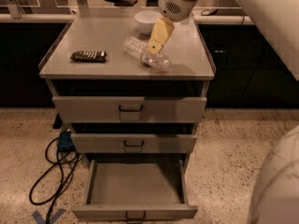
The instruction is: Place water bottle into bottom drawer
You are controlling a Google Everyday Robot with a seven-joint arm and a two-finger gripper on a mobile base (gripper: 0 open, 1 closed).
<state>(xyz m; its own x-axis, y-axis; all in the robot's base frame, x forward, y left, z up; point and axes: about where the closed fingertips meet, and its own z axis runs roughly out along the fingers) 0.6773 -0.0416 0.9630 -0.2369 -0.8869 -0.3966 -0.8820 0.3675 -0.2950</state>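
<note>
The gripper [152, 50] over the water bottle [137, 47] on the cabinet top [88, 36]
We cannot tell whether it clasps the lying bottle. From the bottle, the bowl [146, 21] is at 12 o'clock, the open bottom drawer [135, 185] at 6 o'clock.

We are seeing dim, warm overhead light; the gripper [154, 46] above the cabinet top [93, 31] is casting a soft shadow.

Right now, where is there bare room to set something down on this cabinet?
The open bottom drawer is bare throughout. On the cabinet top, free patches lie behind the snack bar, left of the bowl, and along the right edge. The middle is crowded: the gripper is over the water bottle.
</note>
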